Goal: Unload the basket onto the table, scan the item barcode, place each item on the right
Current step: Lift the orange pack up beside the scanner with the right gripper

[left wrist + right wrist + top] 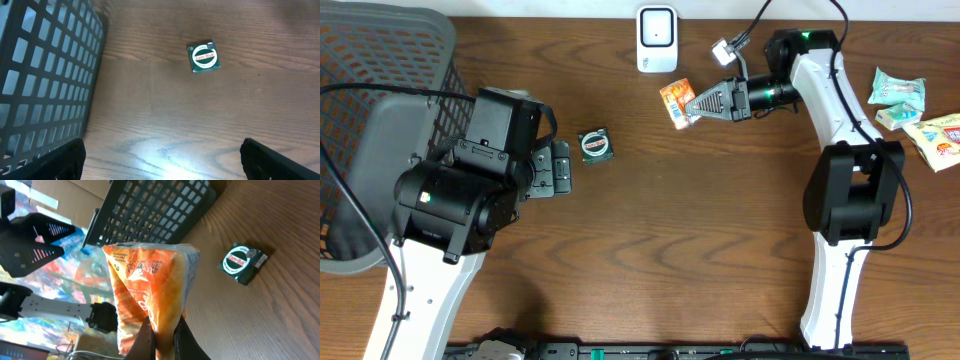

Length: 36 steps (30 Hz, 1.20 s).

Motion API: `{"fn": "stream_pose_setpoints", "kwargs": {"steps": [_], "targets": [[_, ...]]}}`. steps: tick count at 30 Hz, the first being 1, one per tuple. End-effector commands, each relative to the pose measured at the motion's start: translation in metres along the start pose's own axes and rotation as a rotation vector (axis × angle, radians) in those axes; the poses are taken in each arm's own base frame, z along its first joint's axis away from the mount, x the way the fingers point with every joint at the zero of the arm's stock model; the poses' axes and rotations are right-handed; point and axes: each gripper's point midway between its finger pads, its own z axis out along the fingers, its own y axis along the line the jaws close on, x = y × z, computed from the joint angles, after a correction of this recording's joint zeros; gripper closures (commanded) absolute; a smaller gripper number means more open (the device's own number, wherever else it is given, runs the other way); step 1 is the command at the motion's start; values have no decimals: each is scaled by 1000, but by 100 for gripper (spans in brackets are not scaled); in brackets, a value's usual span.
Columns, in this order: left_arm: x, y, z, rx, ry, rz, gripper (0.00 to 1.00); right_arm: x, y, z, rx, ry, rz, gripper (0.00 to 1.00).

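Observation:
My right gripper (695, 105) is shut on an orange snack packet (676, 103) and holds it above the table, just below and to the right of the white barcode scanner (657, 38). In the right wrist view the packet (150, 285) stands pinched by its lower edge between the two dark fingers (145, 340). No barcode shows on the visible face. My left gripper (560, 168) hovers open over the table's left side, and its fingertips (60, 160) stand wide apart with nothing between them.
A small green Zam-Buk tin (595, 145) lies right of the left gripper, also seen as the tin (204, 57) and the tin (242, 262). A dark mesh basket (380, 120) fills the far left. Several snack packets (900, 100) lie at the right edge.

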Motion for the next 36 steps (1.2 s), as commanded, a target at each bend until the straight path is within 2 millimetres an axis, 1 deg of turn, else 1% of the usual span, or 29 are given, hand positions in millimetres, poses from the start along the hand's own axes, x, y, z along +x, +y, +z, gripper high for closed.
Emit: {"fn": "stream_pose_setpoints", "kwargs": {"steps": [1, 31, 36], "targets": [[-2, 4, 0, -19, -5, 5, 2, -7, 11, 0, -26, -28, -55, 99], [-2, 4, 0, -19, -5, 5, 2, -4, 10, 3, -19, -11, -53, 99], [-2, 4, 0, -19, -5, 5, 2, -4, 6, 6, -6, 5, -88, 99]]}}
